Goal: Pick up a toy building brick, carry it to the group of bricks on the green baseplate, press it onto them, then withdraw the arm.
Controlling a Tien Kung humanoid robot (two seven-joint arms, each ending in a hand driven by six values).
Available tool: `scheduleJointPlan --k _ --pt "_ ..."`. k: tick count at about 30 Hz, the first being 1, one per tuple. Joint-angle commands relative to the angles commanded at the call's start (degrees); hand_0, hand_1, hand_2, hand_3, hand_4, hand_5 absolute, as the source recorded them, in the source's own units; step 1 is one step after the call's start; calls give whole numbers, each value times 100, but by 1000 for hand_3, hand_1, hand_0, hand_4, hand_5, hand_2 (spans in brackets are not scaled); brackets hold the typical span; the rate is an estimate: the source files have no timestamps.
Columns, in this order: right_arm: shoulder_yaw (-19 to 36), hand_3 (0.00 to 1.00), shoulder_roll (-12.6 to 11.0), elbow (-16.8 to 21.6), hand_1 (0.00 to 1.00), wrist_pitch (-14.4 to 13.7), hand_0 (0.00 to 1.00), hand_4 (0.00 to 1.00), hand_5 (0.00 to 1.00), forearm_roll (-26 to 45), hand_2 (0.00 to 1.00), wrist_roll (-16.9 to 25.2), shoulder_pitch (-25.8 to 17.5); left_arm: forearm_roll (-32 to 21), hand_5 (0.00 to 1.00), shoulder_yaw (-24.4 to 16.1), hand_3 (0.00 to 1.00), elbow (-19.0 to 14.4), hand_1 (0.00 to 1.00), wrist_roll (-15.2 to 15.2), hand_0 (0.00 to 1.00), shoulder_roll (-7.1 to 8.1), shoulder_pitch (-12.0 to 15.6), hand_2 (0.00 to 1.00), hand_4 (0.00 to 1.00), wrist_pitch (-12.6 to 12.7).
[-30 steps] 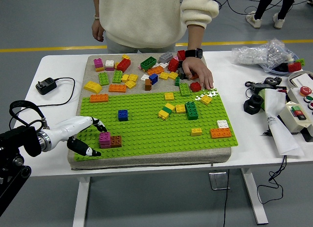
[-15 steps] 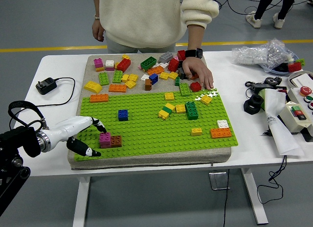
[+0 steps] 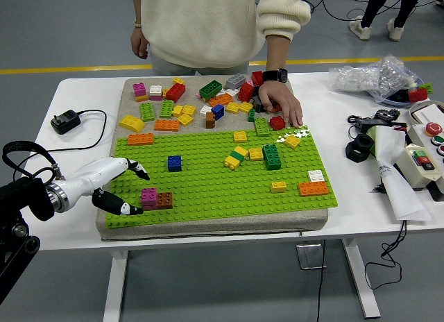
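The left robot hand (image 3: pixel 119 189) hovers at 9 o'clock, fingers spread and empty, off the magenta-and-brown brick pair (image 3: pixel 156 198) on the green baseplate (image 3: pixel 208 190), a blue brick (image 3: pixel 174 163) at 1 o'clock.

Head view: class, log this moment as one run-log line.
left hand: open, empty, beside magenta brick | brown brick: adjoining it on green baseplate | person's hand: on loose bricks

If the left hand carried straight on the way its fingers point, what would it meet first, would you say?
Probably the magenta brick beside the brown brick on the green baseplate, just ahead of the open left hand; depth is uncertain.
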Motion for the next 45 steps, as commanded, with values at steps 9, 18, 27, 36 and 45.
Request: scheduleJointPlan --k 9,18,27,36,45 --pt "6 737 -2 0 676 -1 761 998 683 10 718 -1 -4 410 583 -22 638 -367 998 52 998 77 323 947 998 333" --pt "1 737 0 0 676 -1 761 998 683 23 718 -1 -5 811 612 239 623 -495 998 -39 998 69 430 949 998 972" --pt "-6 737 -6 0 676 0 761 998 683 41 718 -2 6 811 638 499 614 -309 998 -47 998 -83 423 942 998 1363" --pt "-11 737 -9 0 676 -3 761 998 683 58 718 -2 15 811 627 533 606 -11 998 -93 998 -149 386 933 998 1489" --pt "-9 737 -8 0 676 -7 761 998 683 58 718 -2 15 811 610 484 600 40 998 -106 998 -118 429 912 998 1457"
